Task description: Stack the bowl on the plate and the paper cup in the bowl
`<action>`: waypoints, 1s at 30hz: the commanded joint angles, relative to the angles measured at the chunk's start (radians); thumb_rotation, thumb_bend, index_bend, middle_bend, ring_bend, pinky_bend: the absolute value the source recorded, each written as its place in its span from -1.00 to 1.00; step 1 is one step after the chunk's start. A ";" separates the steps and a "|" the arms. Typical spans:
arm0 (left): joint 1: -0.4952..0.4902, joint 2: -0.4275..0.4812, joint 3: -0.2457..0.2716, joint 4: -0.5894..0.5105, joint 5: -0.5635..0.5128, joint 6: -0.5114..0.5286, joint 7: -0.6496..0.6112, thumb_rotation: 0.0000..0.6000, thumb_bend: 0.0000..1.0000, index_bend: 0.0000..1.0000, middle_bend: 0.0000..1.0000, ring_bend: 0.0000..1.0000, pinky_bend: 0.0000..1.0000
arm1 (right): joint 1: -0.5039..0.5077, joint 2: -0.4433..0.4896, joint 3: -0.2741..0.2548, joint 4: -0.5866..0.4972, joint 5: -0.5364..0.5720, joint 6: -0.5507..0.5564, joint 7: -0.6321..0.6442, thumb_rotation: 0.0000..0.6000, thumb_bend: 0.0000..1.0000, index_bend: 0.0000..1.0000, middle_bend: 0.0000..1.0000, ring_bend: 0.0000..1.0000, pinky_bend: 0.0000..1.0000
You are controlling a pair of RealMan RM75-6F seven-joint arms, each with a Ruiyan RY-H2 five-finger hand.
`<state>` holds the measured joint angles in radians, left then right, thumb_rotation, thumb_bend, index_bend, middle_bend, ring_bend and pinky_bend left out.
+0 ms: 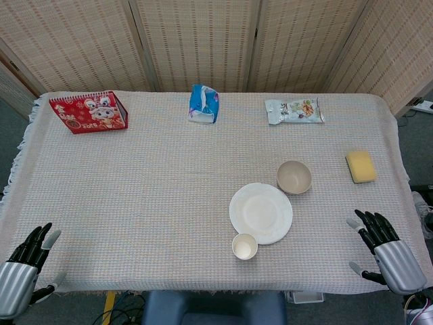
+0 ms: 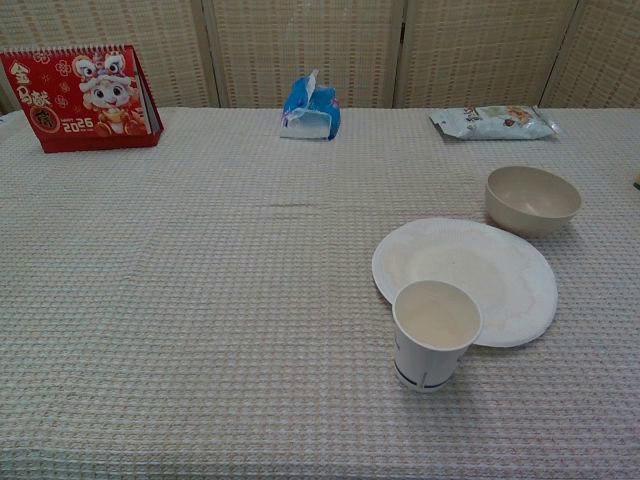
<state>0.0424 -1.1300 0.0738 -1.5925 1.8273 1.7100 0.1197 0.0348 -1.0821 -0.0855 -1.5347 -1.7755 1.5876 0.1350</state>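
Observation:
A white plate (image 1: pixel 261 212) (image 2: pixel 470 276) lies flat on the table, right of centre. Just beyond its far right rim stands a beige bowl (image 1: pixel 294 177) (image 2: pixel 532 199), upright and empty. A white paper cup (image 1: pixel 244 246) (image 2: pixel 435 333) stands upright at the plate's near left rim, empty. My left hand (image 1: pixel 26 261) hovers at the near left corner, open, holding nothing. At the near right edge my right hand (image 1: pixel 384 249) is open too, fingers spread, well right of the plate. Neither hand shows in the chest view.
A red desk calendar (image 1: pixel 89 112) (image 2: pixel 80 97) stands at the far left. A blue tissue pack (image 1: pixel 203 103) (image 2: pixel 311 109) and a snack packet (image 1: pixel 293 110) (image 2: pixel 492 121) lie along the far edge. A yellow sponge (image 1: pixel 360 166) sits at the right.

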 commanded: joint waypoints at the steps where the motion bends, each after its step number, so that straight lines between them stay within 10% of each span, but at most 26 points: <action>1: 0.000 0.001 0.000 0.000 -0.001 0.001 0.000 0.93 -0.45 -1.00 -0.92 -1.00 -0.43 | 0.001 -0.001 0.000 0.000 0.000 -0.002 0.000 1.00 -0.66 -0.79 -1.00 -1.00 -1.00; 16: -0.004 0.006 -0.008 0.006 -0.008 0.003 -0.024 0.97 -0.45 -1.00 -0.92 -1.00 -0.43 | 0.043 0.054 0.001 -0.053 0.013 -0.072 0.019 1.00 -0.74 -0.91 -1.00 -1.00 -1.00; 30: -0.014 0.002 -0.027 -0.001 -0.075 -0.041 -0.013 0.99 -0.45 -1.00 -0.92 -1.00 -0.43 | 0.465 0.176 0.204 -0.235 0.462 -0.761 -0.077 1.00 -1.00 -1.00 -1.00 -1.00 -1.00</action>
<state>0.0295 -1.1295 0.0495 -1.5932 1.7555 1.6713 0.1091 0.3912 -0.9193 0.0550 -1.7296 -1.4323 0.9543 0.0954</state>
